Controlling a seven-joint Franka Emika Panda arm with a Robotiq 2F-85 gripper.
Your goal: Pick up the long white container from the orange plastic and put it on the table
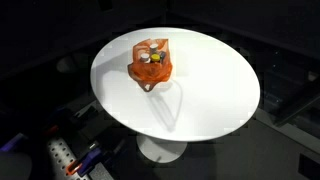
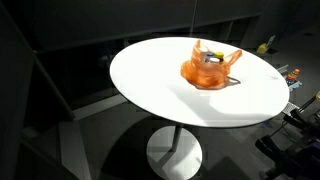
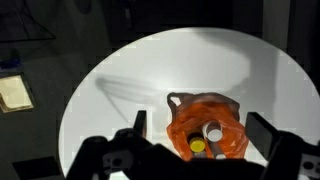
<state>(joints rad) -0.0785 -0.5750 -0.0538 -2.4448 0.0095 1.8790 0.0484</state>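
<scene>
An orange plastic bag lies on the round white table; it shows in both exterior views. Inside it I see the long white container with its round white end facing up, and next to it a dark container with a yellow cap. In the wrist view my gripper hangs above the bag, its two dark fingers wide apart on either side of it, open and empty. The arm itself does not show in the exterior views.
The table stands on a white pedestal foot in a dark room. Coloured clutter lies on the floor near the table and at the far side. A flat pale object lies on the floor off the table.
</scene>
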